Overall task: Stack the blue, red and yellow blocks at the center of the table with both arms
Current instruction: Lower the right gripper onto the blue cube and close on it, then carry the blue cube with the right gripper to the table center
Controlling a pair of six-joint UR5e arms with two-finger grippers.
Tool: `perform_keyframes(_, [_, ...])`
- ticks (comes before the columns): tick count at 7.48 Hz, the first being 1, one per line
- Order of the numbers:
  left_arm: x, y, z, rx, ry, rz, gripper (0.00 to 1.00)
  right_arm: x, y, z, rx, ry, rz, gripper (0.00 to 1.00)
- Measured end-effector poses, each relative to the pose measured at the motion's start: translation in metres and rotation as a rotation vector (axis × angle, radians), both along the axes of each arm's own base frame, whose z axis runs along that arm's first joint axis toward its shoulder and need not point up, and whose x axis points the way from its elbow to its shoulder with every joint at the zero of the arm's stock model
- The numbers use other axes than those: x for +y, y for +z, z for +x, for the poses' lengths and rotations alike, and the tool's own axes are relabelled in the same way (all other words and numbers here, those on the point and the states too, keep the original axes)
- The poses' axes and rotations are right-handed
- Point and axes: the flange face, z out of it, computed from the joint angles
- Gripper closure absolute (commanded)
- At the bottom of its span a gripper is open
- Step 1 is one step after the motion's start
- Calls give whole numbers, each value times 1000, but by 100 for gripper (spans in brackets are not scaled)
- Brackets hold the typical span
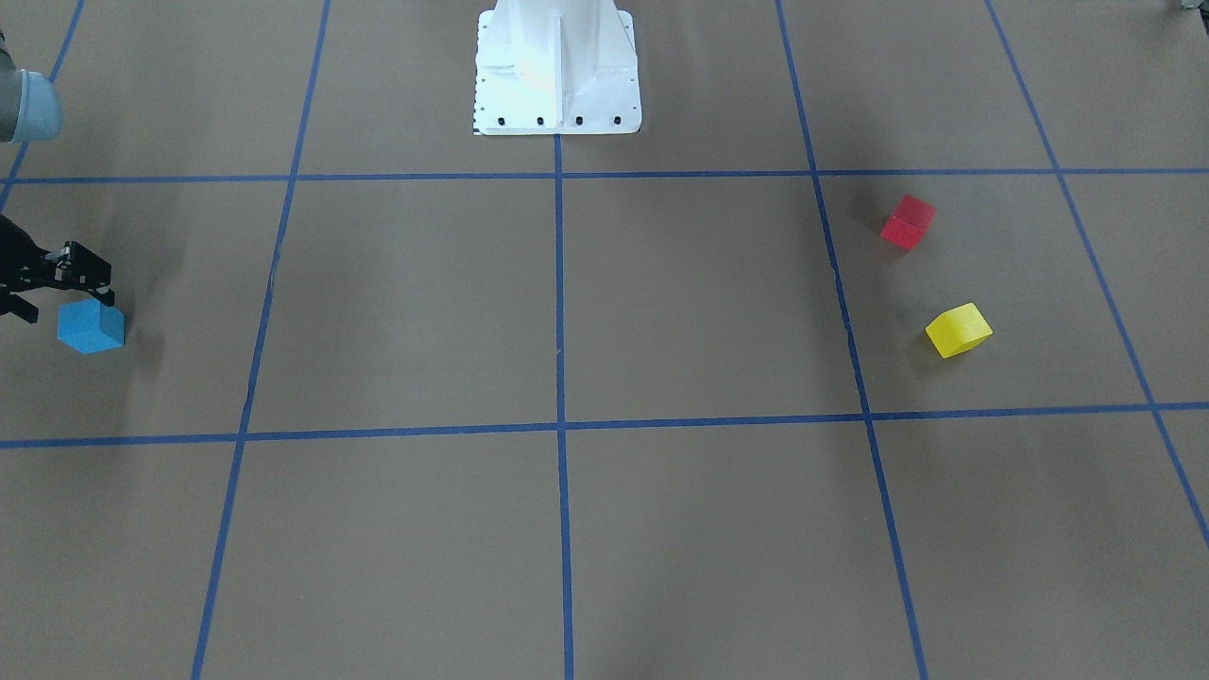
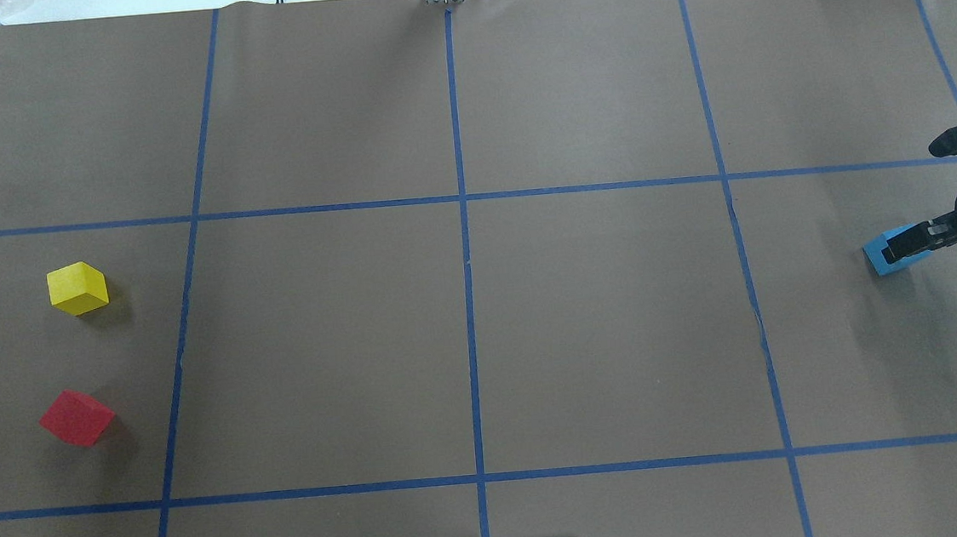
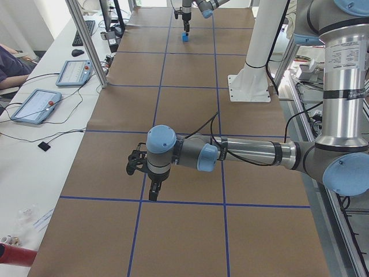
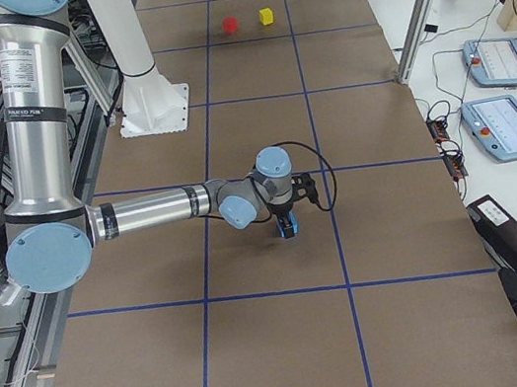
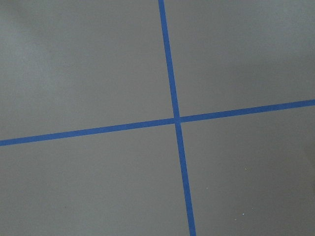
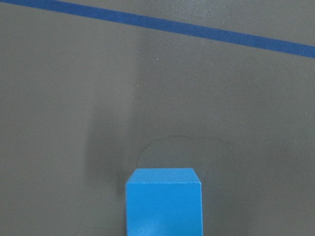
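table [image 2: 602, 318]: brown paper on top, marked off into big squares by a blue tape grid [image 2: 469, 303]
robot base [image 1: 557, 76]: white pedestal, middle of the table's near edge on the robot's side
right gripper [image 1: 64, 300]: way out at the right end of the table, pointing down right over the blue block; jaws look spread apart with nothing lifted; can't tell if a fingertip is actually touching the block
blue block [image 1: 91, 327]: flat on the paper at the right end, well apart from the table centre; fills the bottom middle of the right wrist view
left gripper [image 3: 153, 196]: hanging over the left part of the table, pointing down, no block seen in it; only visible from the side camera, so honestly can't tell how wide it is
tape crossing [image 5: 176, 119]: pretty much all the left wrist view shows, plus bare paper
red block [image 2: 76, 417]: on the paper at the left end, on the side nearer the robot
yellow block [image 2: 77, 289]: same left end, near the red block but not touching, on its far side; both well apart from the blue block
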Motion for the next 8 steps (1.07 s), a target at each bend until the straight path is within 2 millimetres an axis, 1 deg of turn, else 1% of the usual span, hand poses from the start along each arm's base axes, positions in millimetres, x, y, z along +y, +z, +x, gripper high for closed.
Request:
perform_keyframes(2, [0, 0, 0, 0, 0, 1, 0, -5, 8, -15, 10, -20, -9, 2])
perform_keyframes(3, [0, -1, 0, 0, 0, 2, 0, -5, 13, -20, 17, -27, -17, 48])
perform_keyframes(4, [-1, -1, 0, 0, 0, 3, 0, -6, 18, -22, 22, -31, -24, 99])
perform_keyframes(6, [-1, -3, 0, 0, 0, 6, 0, -6, 18, -23, 19, -33, -24, 100])
perform_keyframes(8, [-1, -2, 0, 0, 0, 5, 0, -10, 10, -14, -8, -25, -29, 100])
